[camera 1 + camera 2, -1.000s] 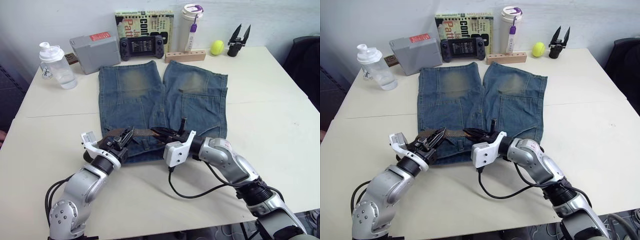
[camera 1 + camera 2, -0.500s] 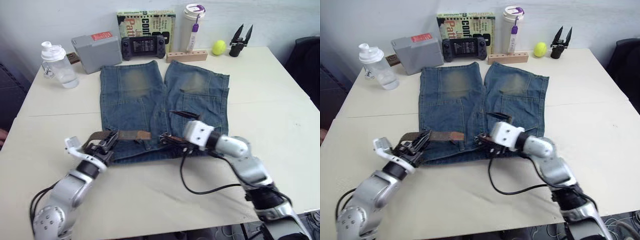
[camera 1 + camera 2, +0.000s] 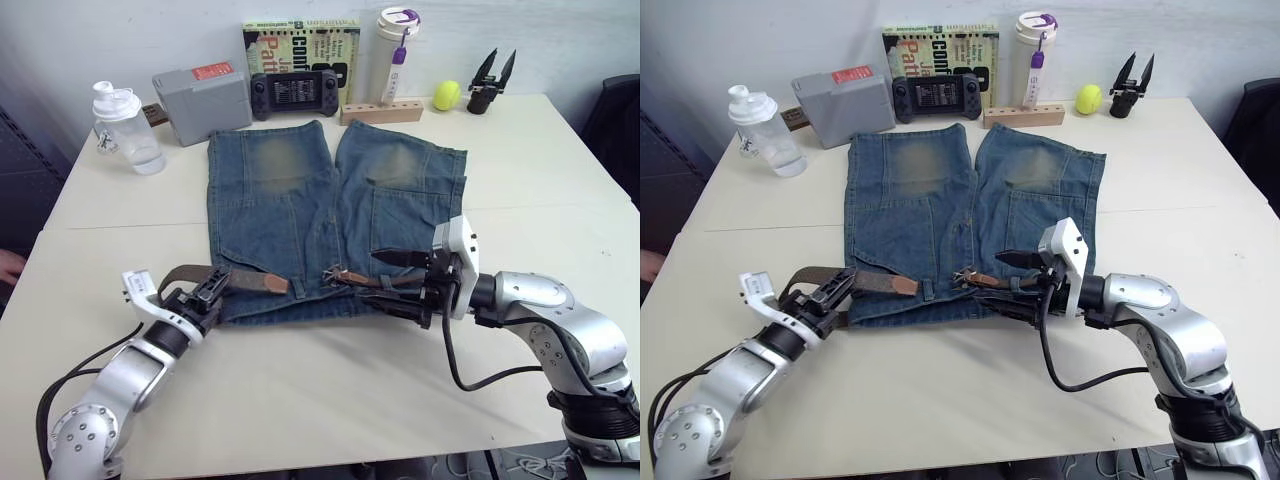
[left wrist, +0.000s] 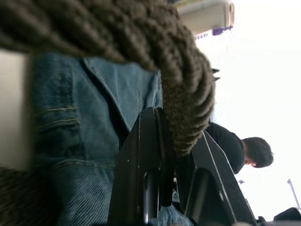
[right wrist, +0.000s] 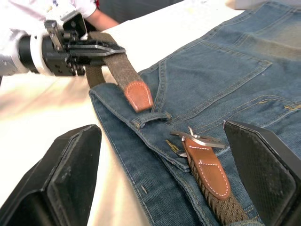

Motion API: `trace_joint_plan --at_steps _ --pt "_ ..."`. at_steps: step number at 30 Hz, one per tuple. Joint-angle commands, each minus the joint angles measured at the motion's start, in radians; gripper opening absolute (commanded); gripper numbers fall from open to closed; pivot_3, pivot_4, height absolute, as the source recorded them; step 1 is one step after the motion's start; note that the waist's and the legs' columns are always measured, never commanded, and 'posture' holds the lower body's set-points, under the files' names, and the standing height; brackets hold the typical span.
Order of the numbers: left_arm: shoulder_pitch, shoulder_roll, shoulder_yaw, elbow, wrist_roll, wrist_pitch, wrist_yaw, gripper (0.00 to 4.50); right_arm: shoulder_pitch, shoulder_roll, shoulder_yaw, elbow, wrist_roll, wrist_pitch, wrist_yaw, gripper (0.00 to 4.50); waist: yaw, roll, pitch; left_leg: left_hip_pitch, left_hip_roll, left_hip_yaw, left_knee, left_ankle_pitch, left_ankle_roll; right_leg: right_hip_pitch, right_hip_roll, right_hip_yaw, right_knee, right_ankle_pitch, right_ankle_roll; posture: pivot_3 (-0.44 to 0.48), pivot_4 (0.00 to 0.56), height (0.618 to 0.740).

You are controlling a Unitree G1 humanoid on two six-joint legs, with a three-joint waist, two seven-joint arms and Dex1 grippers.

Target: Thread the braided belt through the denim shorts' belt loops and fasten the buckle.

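Over the last sec the right pincer (image 3: 400, 281) had backed off rightward from the waistband middle and now sat spread open, nothing in it, just right of the buckle (image 5: 196, 140). The left pincer (image 3: 210, 288) had slid left w/ the braided belt (image 3: 245, 280) clenched in it. So belt looked only partly threaded and not fastened: tan tip (image 5: 137, 95) lay left of centre, well apart from buckle, on the near waistband of the denim shorts (image 3: 300, 190), on the table (image 3: 520, 180).

The shorts (image 5: 225, 70) are faded matt denim; the belt (image 5: 123, 73) is rough woven braid with smooth leather tips and a shiny metal buckle (image 5: 195, 139).
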Motion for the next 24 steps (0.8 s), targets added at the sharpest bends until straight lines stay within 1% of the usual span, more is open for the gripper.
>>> trace_joint_plan --at_steps 1,4,9,14,21,24 --pt "-0.041 -0.033 -0.078 -0.009 0.089 0.016 0.046 0.00 0.003 -0.020 -0.056 -0.084 0.057 0.052 -0.048 4.41 0.001 0.000 0.000 0.000 0.000 0.000 0.000 0.000 0.000 0.000 0.000 0.000 0.000 0.000 0.000 0.000 0.150 0.731" --pt "-0.055 -0.047 -0.102 0.007 0.109 0.025 0.058 0.00 0.007 -0.025 -0.073 -0.101 0.073 0.069 -0.066 4.41 0.001 0.000 0.000 0.000 0.000 0.000 0.000 0.000 0.000 0.000 0.000 0.000 0.000 0.000 0.000 0.000 0.150 0.731" --pt "-0.069 -0.060 -0.102 0.025 0.129 0.026 0.073 0.00 0.007 -0.029 -0.090 -0.119 0.095 0.088 -0.086 4.41 0.006 0.000 0.000 0.000 0.000 0.000 0.000 0.000 0.000 0.000 0.000 0.000 0.000 0.000 0.000 0.000 0.150 0.731" --pt "-0.056 -0.043 -0.119 0.052 0.190 0.062 0.057 0.00 0.015 -0.032 -0.095 -0.133 0.102 0.096 -0.104 4.41 0.017 0.000 0.000 0.000 0.000 0.000 0.000 0.000 0.000 0.000 0.000 0.000 0.000 0.000 0.001 0.000 0.150 0.731" --pt "-0.002 -0.013 -0.059 0.027 0.177 0.082 0.058 0.00 0.023 -0.033 -0.105 -0.144 0.117 0.106 -0.123 4.41 0.017 0.000 0.000 0.000 0.000 0.001 0.000 0.000 0.000 0.000 0.000 0.000 0.000 0.000 0.001 0.000 0.150 0.731" --pt "-0.018 -0.002 -0.042 0.007 0.169 0.078 0.080 0.00 0.028 -0.018 -0.096 -0.151 0.120 0.108 -0.137 4.41 0.016 0.000 0.000 0.000 0.000 0.001 0.000 0.000 0.000 0.000 0.001 0.000 0.000 0.000 0.001 0.000 0.150 0.731"
